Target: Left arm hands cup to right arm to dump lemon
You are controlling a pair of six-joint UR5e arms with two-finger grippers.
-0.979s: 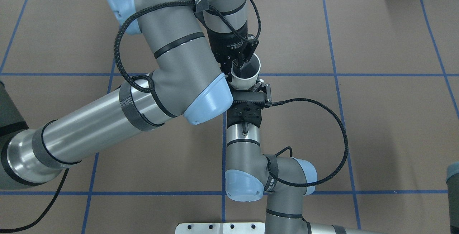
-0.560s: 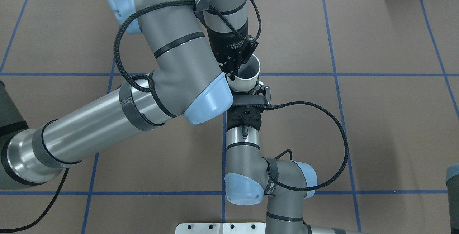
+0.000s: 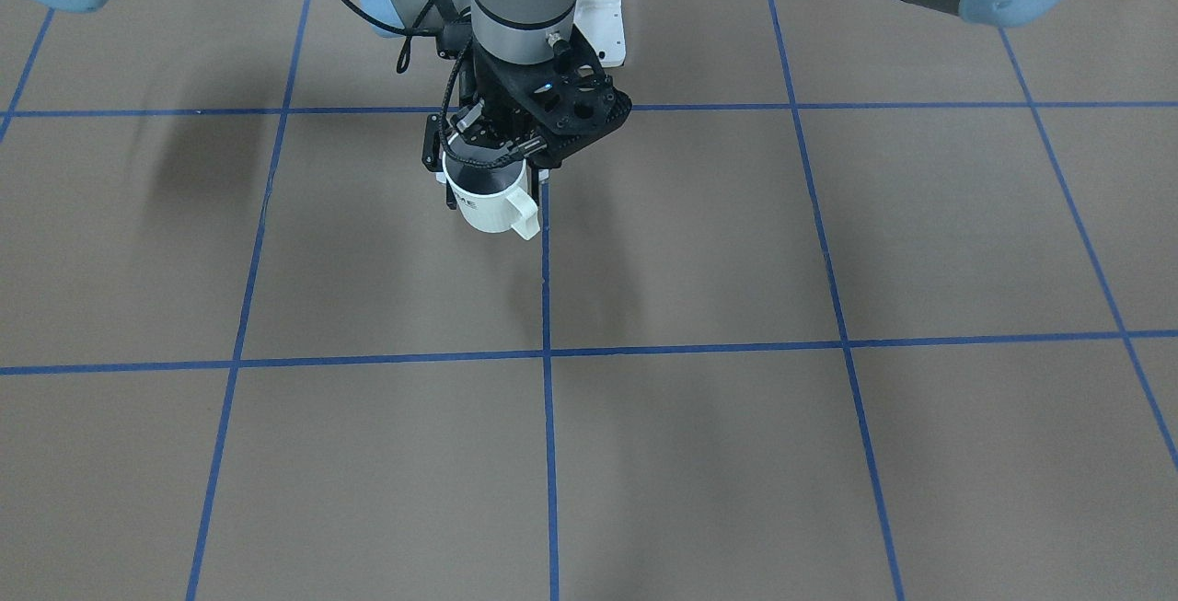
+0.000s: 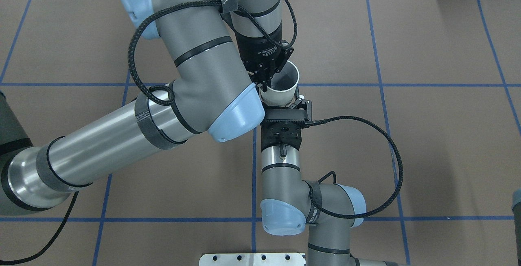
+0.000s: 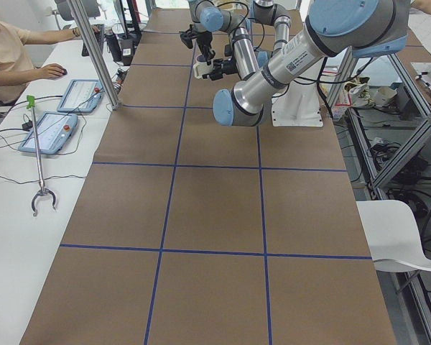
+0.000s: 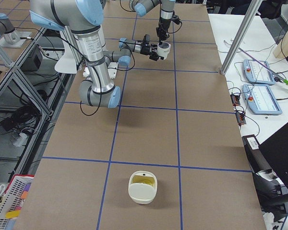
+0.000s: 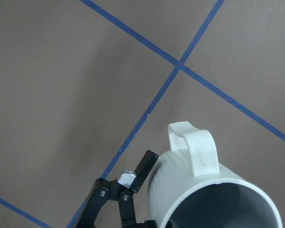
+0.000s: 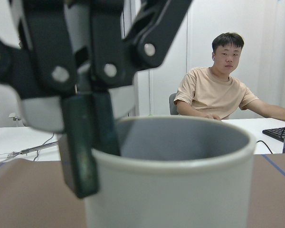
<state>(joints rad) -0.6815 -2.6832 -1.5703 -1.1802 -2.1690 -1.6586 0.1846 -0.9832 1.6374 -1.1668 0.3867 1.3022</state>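
Observation:
The white cup [image 4: 285, 91] hangs above the table's middle, its square handle [image 3: 521, 208] turned away from the robot. My left gripper [image 4: 266, 82] reaches down from above and is shut on the cup's rim, one finger [image 8: 88, 142] inside and one outside. My right gripper [image 4: 285, 101] lies level against the cup's near side. It is open, its fingers spread to either side of the cup. The right wrist view is partly filled by the cup [image 8: 180, 190]. No lemon shows; the cup's grey inside [image 7: 237, 209] looks bare where I can see it.
Brown table [image 3: 699, 454] with blue tape lines. A white squarish container [image 6: 143, 187] with something yellowish inside stands at the table's end on my right. A person [image 8: 218, 90] sits at the white side desk. Tablets [image 5: 57, 129] and a grabber tool [image 5: 42, 194] lie there.
The right arm has shifted slightly right and back towards the robot, its cable loop following. The cup has edged a little to the right. The left grip has tightened.

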